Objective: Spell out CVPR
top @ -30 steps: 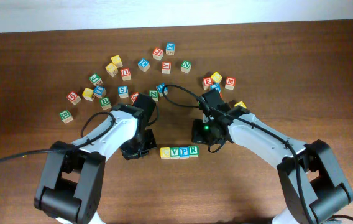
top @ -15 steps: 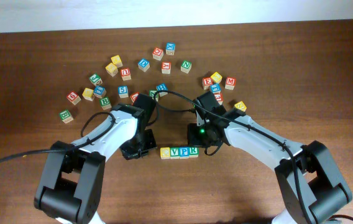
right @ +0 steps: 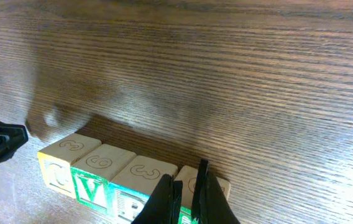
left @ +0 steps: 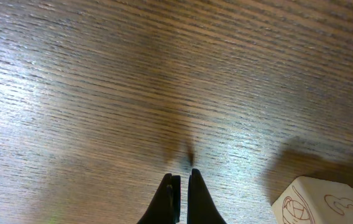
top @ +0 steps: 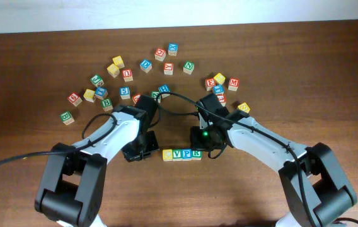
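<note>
Out on the left, the left gripper hangs low over the bare wood of the table. Its own wrist camera shows the fingers pinched tight together with nothing between them, so it's closed and empty, tips just above the grain.

Immediately to that gripper's right sits the C block, the yellow one. A pale corner of it pokes into the lower right of the left wrist view, clear of the fingertips and not touching them.

Moving right along the line, the C is pressed up against the V block, then comes the P block, then the R block. That's four cubes side by side, touching, in one straight row between the two grippers, and from overhead it reads C-V-P-R.

Now the right gripper. It's parked right at the R end of the row, with its dark fingers drawn together and nothing held. In its wrist view the tips overlap the top of the R block, with the P, V and C stretching away to its left. The view doesn't show whether those tips actually rest on the R.

Beyond both grippers, on the far side of the table, the loose blocks lie scattered, well apart from the finished row.
</note>
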Controlling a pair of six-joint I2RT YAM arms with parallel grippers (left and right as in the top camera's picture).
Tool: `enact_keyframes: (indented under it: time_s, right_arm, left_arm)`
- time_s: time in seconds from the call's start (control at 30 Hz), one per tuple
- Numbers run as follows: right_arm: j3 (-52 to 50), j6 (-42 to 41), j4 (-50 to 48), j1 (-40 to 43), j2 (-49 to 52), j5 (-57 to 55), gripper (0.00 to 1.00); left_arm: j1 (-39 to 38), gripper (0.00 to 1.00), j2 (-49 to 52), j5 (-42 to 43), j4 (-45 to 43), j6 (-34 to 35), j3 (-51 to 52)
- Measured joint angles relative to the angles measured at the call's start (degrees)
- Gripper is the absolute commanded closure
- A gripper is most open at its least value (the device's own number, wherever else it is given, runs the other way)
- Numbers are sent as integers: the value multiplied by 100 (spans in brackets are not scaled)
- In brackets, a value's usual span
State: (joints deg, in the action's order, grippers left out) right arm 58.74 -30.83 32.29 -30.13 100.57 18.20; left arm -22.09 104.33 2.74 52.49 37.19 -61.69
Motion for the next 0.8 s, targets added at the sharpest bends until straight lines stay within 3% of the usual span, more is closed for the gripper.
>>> enact_keyframes:
  time_s: [0.37, 0.53, 0.63, 0.7, 0.8]
  right_arm:
    - [0, 0, -4, -175, 85, -177, 96]
    - [17, -4, 111, 317, 90, -157, 96]
    - [236, 81, 730, 828, 98, 101, 95]
    - [341, 197, 1690, 1152, 103, 181, 96]
    - [293, 455, 2304, 1169, 101, 201, 96]
  left_arm:
    - [0, 100, 0, -2, 2, 0, 0]
    - [0, 100, 0, 2, 0, 0, 0]
    - [0, 100, 0, 42, -31, -2, 0]
    - [0, 100, 0, 46, -42, -4, 0]
    - [0, 100, 0, 179, -164, -85, 0]
